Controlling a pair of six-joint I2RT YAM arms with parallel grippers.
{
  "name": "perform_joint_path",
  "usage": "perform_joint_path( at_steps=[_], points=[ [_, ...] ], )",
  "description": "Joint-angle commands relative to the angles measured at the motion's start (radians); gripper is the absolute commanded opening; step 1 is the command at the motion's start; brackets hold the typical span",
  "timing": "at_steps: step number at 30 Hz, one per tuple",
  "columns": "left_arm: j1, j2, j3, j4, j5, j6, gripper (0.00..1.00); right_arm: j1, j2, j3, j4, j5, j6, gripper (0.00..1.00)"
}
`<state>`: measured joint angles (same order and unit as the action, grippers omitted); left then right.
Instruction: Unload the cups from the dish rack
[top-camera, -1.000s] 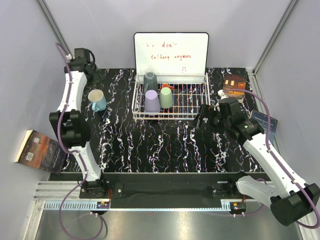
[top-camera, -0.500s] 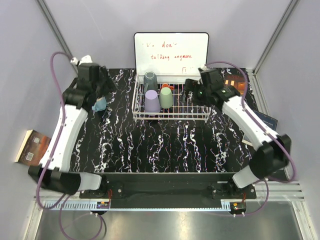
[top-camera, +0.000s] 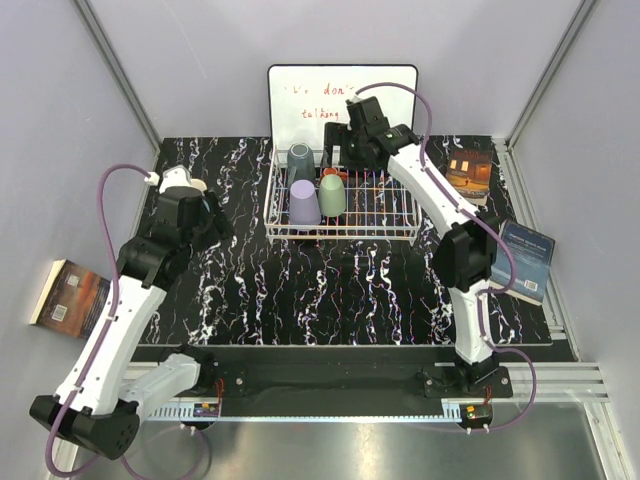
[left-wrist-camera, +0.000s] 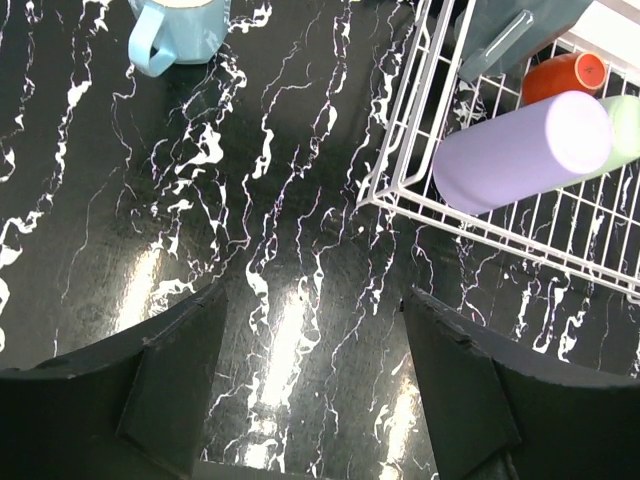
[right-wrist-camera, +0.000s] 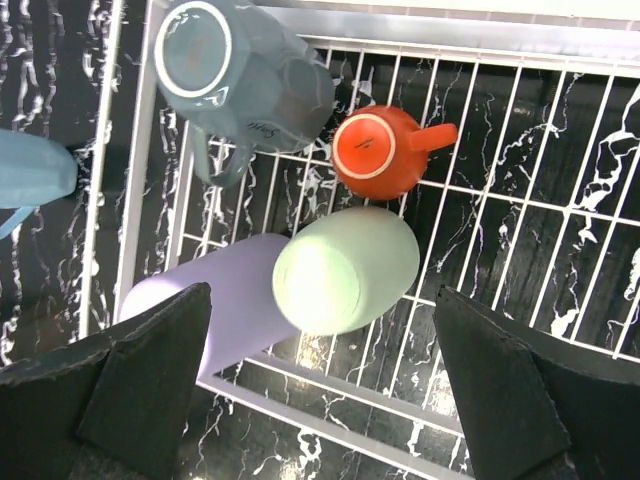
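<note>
The white wire dish rack holds the dark grey cup, lilac cup, pale green cup and small orange cup. My right gripper is open above the rack's back; in its wrist view the gripper hangs over the pale green cup, with the lilac, orange and grey cups around. My left gripper is open and empty over the table left of the rack. The light blue mug stands beyond it.
A whiteboard with red writing stands behind the rack. A book lies off the table's left edge, another book at the right edge, and a brown book at the back right.
My right arm has swung from the rack's right side to above the middle of its back. My left arm has drawn back from the blue mug toward the near side, its gripper empty.
</note>
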<state>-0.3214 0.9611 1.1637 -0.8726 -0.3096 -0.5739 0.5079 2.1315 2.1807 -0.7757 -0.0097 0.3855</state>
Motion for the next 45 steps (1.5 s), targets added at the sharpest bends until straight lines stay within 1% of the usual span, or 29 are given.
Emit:
perform_joint_path(
  at_steps=[1, 10, 17, 20, 27, 28, 30, 31, 33, 34, 37, 38, 39, 45],
  points=[
    [-0.018, -0.035, -0.019, 0.026, -0.014, -0.023, 0.75, 0.009, 0.066, 0.105, -0.085, 0.043, -0.023, 1.0],
    [-0.048, -0.039, -0.045, 0.02, -0.029, -0.03, 0.75, 0.055, 0.14, 0.16, -0.111, 0.073, -0.031, 1.0],
    [-0.061, -0.022, -0.047, 0.02, -0.028, -0.024, 0.75, 0.058, 0.188, 0.183, -0.128, 0.082, -0.025, 1.0],
    [-0.064, -0.018, -0.053, 0.018, -0.029, -0.024, 0.76, 0.058, 0.2, 0.179, -0.14, 0.094, -0.019, 0.97],
    [-0.076, 0.002, -0.064, 0.023, -0.036, -0.029, 0.76, 0.058, 0.209, 0.154, -0.145, 0.135, -0.03, 0.84],
    [-0.077, 0.004, -0.064, 0.024, -0.037, -0.03, 0.76, 0.058, 0.211, 0.152, -0.146, 0.137, -0.034, 0.77],
    [-0.084, 0.007, -0.064, 0.026, -0.039, -0.03, 0.76, 0.058, 0.212, 0.152, -0.146, 0.137, -0.034, 0.68],
    [-0.084, 0.01, -0.065, 0.027, -0.04, -0.03, 0.76, 0.058, 0.211, 0.152, -0.146, 0.137, -0.036, 0.58],
    [-0.088, 0.013, -0.065, 0.027, -0.045, -0.032, 0.76, 0.058, 0.203, 0.148, -0.146, 0.137, -0.036, 0.5],
    [-0.09, 0.011, -0.065, 0.029, -0.046, -0.034, 0.76, 0.058, 0.2, 0.145, -0.146, 0.14, -0.034, 0.41],
    [-0.097, 0.016, -0.067, 0.032, -0.049, -0.035, 0.76, 0.058, 0.176, 0.131, -0.148, 0.146, -0.037, 0.24],
    [-0.1, 0.018, -0.065, 0.035, -0.049, -0.035, 0.76, 0.058, 0.168, 0.122, -0.146, 0.146, -0.036, 0.06],
    [-0.1, 0.019, -0.065, 0.037, -0.049, -0.037, 0.76, 0.06, 0.15, 0.119, -0.145, 0.148, -0.034, 0.0],
    [-0.116, 0.045, -0.05, 0.05, -0.049, -0.04, 0.76, 0.067, 0.072, 0.09, -0.146, 0.162, -0.042, 0.0]
  ],
)
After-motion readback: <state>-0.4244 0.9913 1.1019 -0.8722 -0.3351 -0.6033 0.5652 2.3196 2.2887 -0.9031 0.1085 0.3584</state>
